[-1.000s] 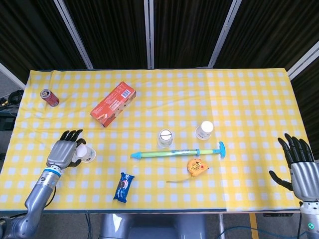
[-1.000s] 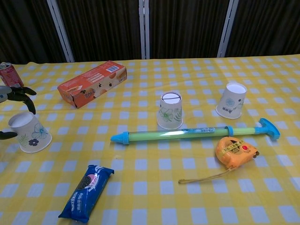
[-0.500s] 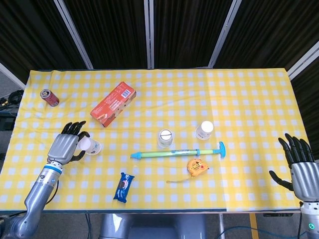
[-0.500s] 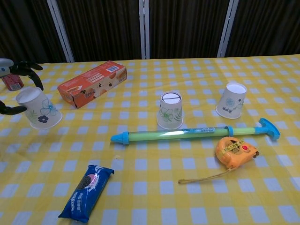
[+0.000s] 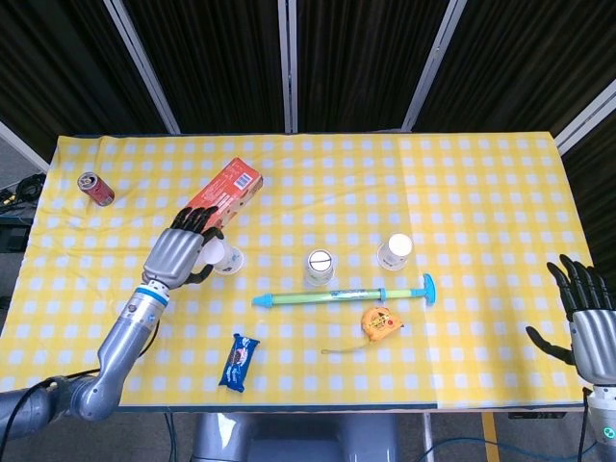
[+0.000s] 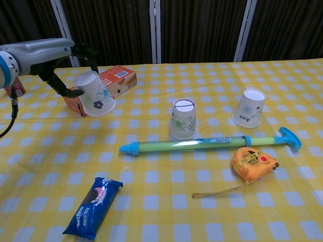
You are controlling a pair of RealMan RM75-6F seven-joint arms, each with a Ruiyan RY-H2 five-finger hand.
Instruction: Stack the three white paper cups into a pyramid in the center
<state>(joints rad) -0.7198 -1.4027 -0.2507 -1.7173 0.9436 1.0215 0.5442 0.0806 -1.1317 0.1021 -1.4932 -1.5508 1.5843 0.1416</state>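
Note:
My left hand holds a white flower-printed paper cup in the air, tilted, mouth toward the table's centre, left of the middle. A second cup stands upside down at the centre. The third cup stands upside down to its right. My right hand hovers open at the table's right front corner, holding nothing; the chest view does not show it.
A blue-green water squirter lies in front of the two standing cups. An orange tape measure, a blue cookie pack, a red box and a soda can are around.
My left hand has lifted the cup off the table and carried it right, toward the centre, in front of the red box. The right hand has barely moved.

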